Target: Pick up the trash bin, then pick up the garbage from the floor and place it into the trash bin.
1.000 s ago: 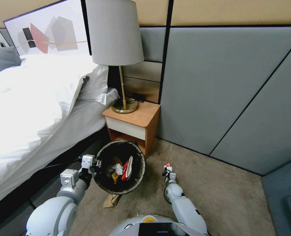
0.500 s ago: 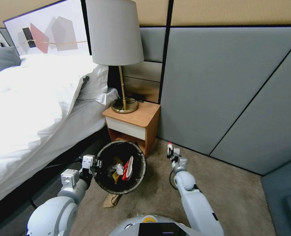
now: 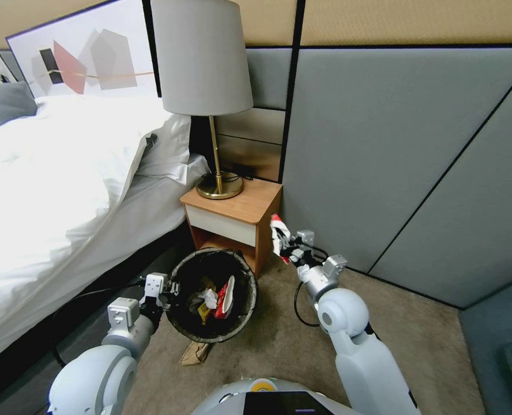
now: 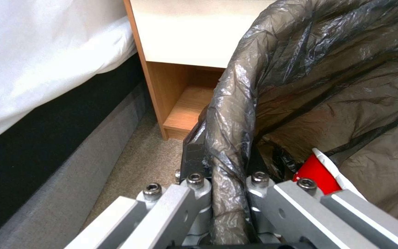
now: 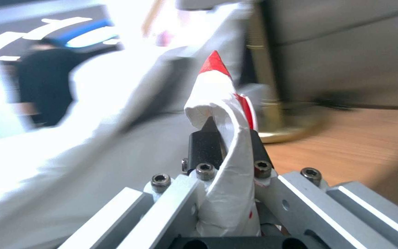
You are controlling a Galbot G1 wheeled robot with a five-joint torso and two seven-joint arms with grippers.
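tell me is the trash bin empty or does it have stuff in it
Not empty: the trash bin holds a red-and-white wrapper, crumpled white tissue and a yellow wrapper.

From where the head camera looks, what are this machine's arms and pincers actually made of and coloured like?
Both arms are smooth, rounded shells of pale grey-white with ball-like joints. The left gripper and right gripper sit behind boxy white wrist blocks. A black cable loops beside the right forearm. Up close, the wrist views show bare silver metal bars held by small hex-socket screws, ending in black fingers.
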